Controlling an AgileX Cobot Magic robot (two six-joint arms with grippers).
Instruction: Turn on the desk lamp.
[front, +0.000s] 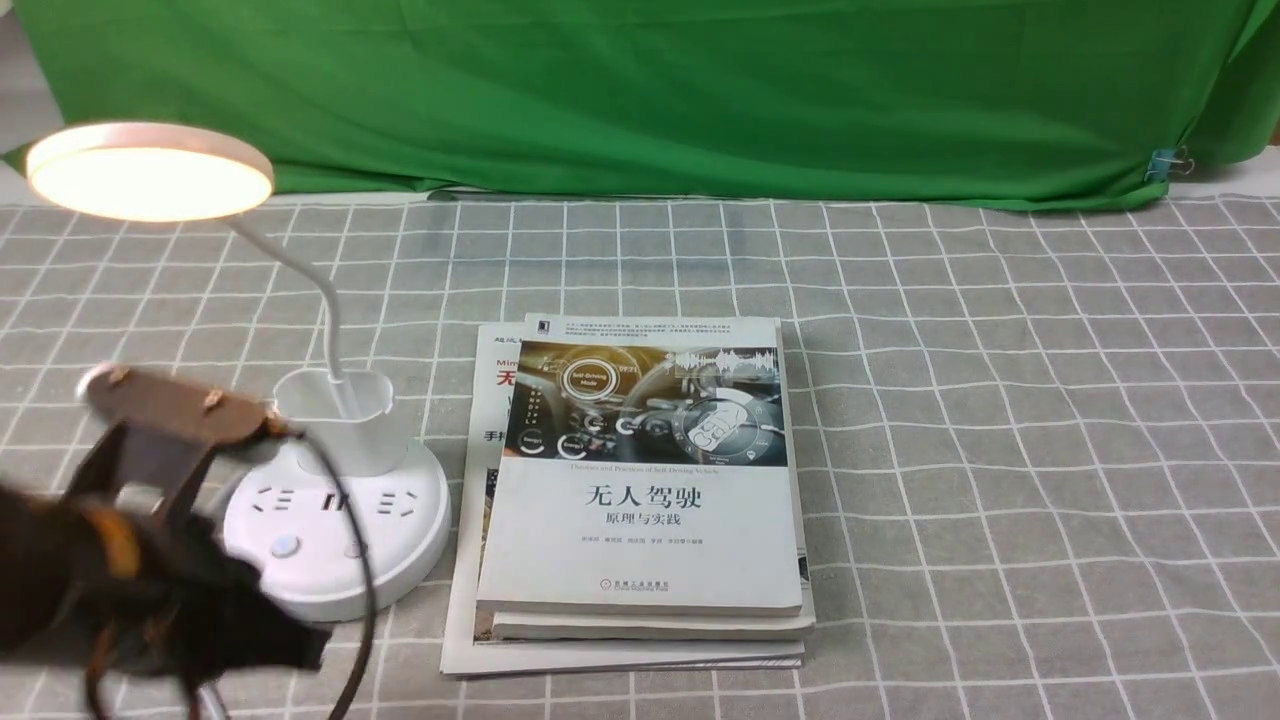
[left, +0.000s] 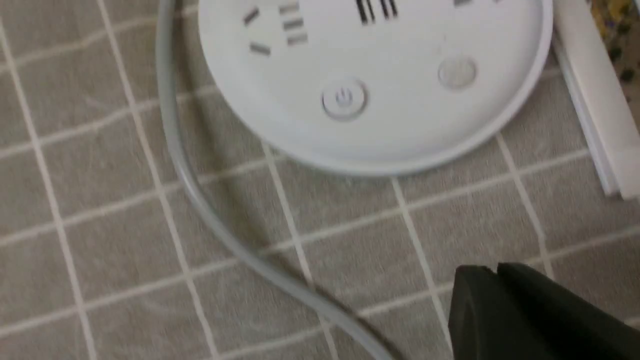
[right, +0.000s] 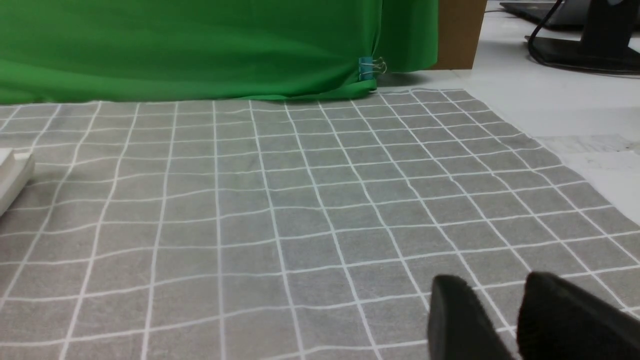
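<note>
Desk lamp (front: 150, 180) lit — disc head glowing, base flat on the checked cloth (front: 1000, 450), just left of the stacked books (front: 640, 540). My left gripper (left: 475, 285), tips together with nothing between them, is apart from the power button (left: 344, 98). My right gripper (right: 495, 295) is over the cloth, fingers slightly parted — released, holding nothing. Grey cable (left: 215, 220) lies beside the base.

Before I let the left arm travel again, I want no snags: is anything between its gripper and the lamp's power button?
Nothing visible blocks the way from the left gripper to the power button; the grey cable runs off to one side.
</note>
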